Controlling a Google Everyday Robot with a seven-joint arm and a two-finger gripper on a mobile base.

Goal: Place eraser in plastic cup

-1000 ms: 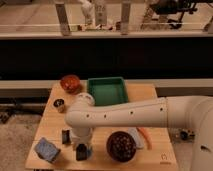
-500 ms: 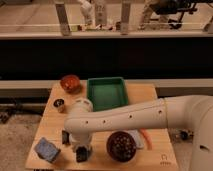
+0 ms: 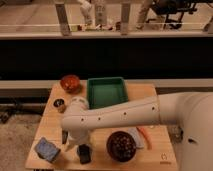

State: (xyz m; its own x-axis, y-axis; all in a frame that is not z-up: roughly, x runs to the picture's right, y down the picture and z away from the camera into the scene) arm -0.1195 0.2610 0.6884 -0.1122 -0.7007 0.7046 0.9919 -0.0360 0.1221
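A small dark block, which may be the eraser, stands on the wooden table near its front edge. My gripper hangs from the white arm just above and to the left of this block. I cannot pick out a plastic cup with certainty. A small dark round cup sits at the left of the table, behind the arm's end.
A green tray lies at the back middle, an orange bowl at the back left. A dark bowl sits front centre, a blue object front left, and an orange and white item right of the bowl.
The arm's end has dropped slightly toward the table's front left, closer to the dark block. The objects have not moved.
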